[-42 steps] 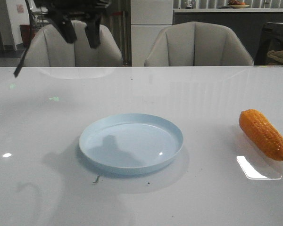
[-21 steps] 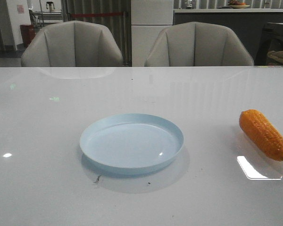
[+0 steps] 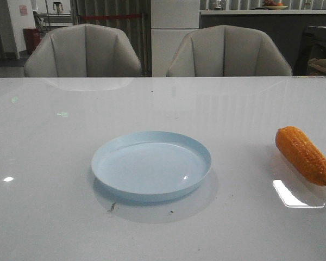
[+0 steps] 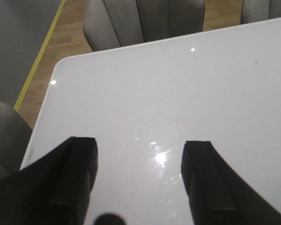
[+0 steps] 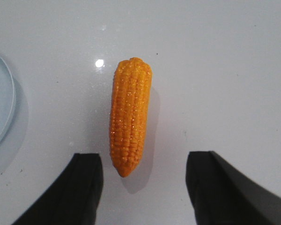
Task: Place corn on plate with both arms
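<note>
Glossy bumpy plastic corn (image 3: 303, 155), smooth plate (image 3: 151, 166), glossy table (image 3: 54, 217).

A glossy white desk (image 3: 54, 217) fills the front view, its surface catching reflections. The pale-blue plate (image 3: 151, 165) sits on it near the middle, with nothing in it. The orange corn (image 3: 303, 155) lies flat on the desk well to the plate's right, tapered end toward the near edge.

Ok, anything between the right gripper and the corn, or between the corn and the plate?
Nothing visible. The open right gripper hangs over the corn, and only bare table separates it from the plate.
</note>
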Controlling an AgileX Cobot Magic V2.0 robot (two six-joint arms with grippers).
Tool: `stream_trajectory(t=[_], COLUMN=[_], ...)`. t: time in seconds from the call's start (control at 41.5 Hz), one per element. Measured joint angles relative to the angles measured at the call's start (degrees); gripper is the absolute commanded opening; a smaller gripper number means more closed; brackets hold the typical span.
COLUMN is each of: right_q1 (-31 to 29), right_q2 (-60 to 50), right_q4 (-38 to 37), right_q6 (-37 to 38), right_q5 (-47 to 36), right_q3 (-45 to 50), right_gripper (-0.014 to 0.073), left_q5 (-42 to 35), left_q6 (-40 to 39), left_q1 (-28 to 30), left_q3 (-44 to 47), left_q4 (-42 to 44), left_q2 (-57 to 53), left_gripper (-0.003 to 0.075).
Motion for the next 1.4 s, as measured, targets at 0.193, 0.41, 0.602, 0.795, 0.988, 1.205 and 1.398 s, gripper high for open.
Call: stream_trajectory(t=[0.193,0.41,0.602,0.795,0.988,1.205,1.398], right_q1=[0.0,0.0,0.0,0.0,0.0,0.0,0.0], right_q2=[0.0,1.38,9.02,21.64,34.07,44.45,49.19], right_q4=[0.0,0.0,0.0,-0.33,-0.85,-0.95,-0.95], right_q6=[0.0,0.0,0.0,0.0,0.0,0.0,0.0], right_q5=[0.0,2.29,10.04,19.2,26.79,30.08,30.99], right_q3=[0.0,-3.26,-15.38,-29.72,-40.06,-43.98,-44.11], right_gripper=[0.05,0.05,0.05,0.05,0.05,0.05,0.05], left_q5=[-7.2,-11.58,-12.44,-12.52,-12.52,-12.52,-12.52], left_q6=[-3.78,-4.15,-4.15,-4.15,-4.25,-4.24,-4.24], left_q1=[4.18,4.6,4.6,4.6,4.6,4.6,4.6], left_q3=[22.15,34.3,34.41,34.62,34.65,34.65,34.65], left_q4=[-0.12,-2.72,-3.08,-3.22,-3.22,-3.22,-3.22], left_q2=[-12.31,-21.5,-22.76,-22.76,-22.76,-22.76,-22.76], left_gripper=[0.0453,0.0453,0.0453,0.0453,0.0453,0.0453,0.0453])
